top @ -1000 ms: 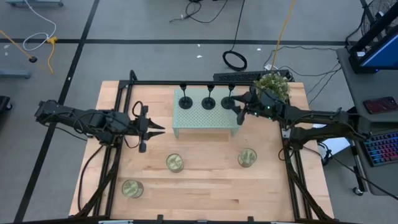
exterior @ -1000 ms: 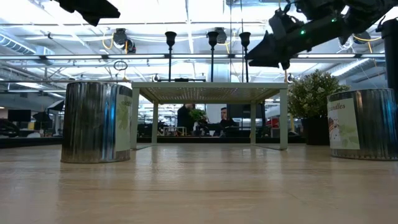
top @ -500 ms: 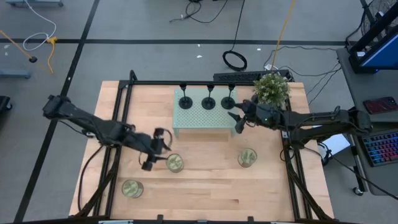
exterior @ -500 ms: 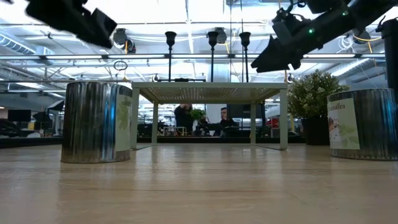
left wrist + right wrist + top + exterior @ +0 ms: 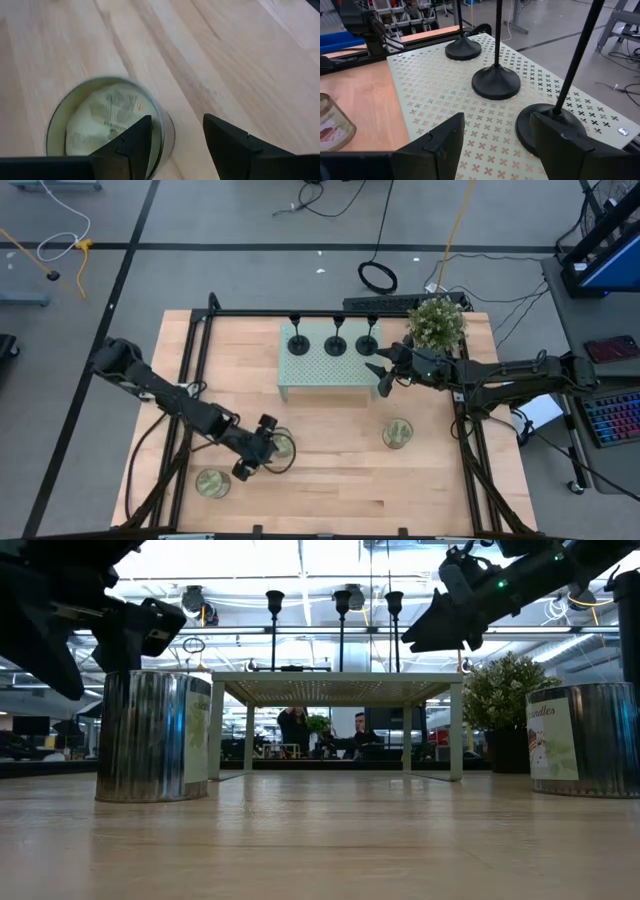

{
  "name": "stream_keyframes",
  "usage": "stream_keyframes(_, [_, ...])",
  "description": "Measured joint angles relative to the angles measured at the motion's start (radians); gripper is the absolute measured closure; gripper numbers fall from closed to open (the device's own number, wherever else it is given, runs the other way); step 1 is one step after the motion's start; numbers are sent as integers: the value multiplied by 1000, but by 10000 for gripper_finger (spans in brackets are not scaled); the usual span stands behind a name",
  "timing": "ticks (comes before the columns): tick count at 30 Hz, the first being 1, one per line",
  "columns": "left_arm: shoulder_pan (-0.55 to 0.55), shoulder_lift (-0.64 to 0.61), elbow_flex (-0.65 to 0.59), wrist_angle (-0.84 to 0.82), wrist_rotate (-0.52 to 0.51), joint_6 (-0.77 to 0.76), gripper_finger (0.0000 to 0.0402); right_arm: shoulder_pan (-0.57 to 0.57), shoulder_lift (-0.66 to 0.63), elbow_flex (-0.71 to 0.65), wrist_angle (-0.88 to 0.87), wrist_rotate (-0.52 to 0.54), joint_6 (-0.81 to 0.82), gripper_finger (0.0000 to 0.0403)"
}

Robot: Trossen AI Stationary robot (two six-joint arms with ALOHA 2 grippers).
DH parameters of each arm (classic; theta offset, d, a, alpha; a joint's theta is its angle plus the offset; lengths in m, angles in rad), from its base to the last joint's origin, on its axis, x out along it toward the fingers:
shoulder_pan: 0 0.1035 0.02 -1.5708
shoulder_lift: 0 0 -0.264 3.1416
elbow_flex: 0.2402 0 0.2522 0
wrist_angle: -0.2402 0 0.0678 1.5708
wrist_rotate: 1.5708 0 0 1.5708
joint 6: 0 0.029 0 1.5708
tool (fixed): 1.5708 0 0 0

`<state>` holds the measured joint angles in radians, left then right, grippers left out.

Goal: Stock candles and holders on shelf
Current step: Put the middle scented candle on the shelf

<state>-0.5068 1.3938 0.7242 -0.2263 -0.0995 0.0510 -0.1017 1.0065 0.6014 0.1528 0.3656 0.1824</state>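
Observation:
Three black holders (image 5: 335,344) stand on their disc bases in a row on the mint-green shelf (image 5: 330,370); the right wrist view shows them up close (image 5: 496,80). Three candles stand on the table: middle (image 5: 282,443), near left (image 5: 212,483), right (image 5: 398,433). My left gripper (image 5: 258,450) is open, pointing down over the middle candle (image 5: 107,125), one finger over its mouth, the other over the table beside it. My right gripper (image 5: 382,373) is open and empty at the shelf's right end, short of the right holder (image 5: 555,125). My left gripper has one finger (image 5: 134,142) over the middle candle's rim (image 5: 162,127), coming from above; I cannot tell whether it touches. The candle stands upright on the table.
A bushy potted plant (image 5: 437,322) stands at the table's far right corner, just behind my right arm. A black frame (image 5: 300,313) runs along the table's edges. Bare wood (image 5: 340,480) lies between the middle and right candles.
My left gripper has swung from the table's left toward its near edge and right, tipped to point downward and come down over the middle candle. My right gripper has drawn back a little from the right holder toward the near edge. The candles and holders have stayed put.

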Motion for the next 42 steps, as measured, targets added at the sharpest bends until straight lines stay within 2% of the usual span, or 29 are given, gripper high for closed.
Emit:
stream_keyframes(3, [-8, 3, 0, 17, -14, 27, 254, 8, 0, 0, 0, -2, 0, 181])
stream_keyframes(10, [-2, 3, 0, 14, -119, 40, 386, 45, 0, 0, 0, -3, 0, 181])
stream_keyframes(15, [9, -16, 0, 21, -135, 62, 390, 71, 0, 0, 0, -2, 0, 181])
stream_keyframes(18, [9, -55, 22, 30, -104, 94, 395, 82, 0, 0, 0, -2, 0, 181])
stream_keyframes(24, [52, -136, 154, -38, -63, 171, 396, 90, 0, 1, 7, -1, 0, 181])
stream_keyframes(27, [126, -132, 250, -109, -62, 156, 396, 90, 0, 1, 16, -1, 1, 181])
stream_keyframes(34, [381, -99, 489, -366, -42, -54, 397, 90, 0, 1, 16, -1, 1, 181])
stream_keyframes(38, [508, -80, 525, -400, 9, -52, 398, 90, 0, 1, 16, -2, 0, 181])
stream_keyframes(42, [586, -43, 525, -433, 77, -54, 398, 90, 0, 1, 16, -3, -5, 181])
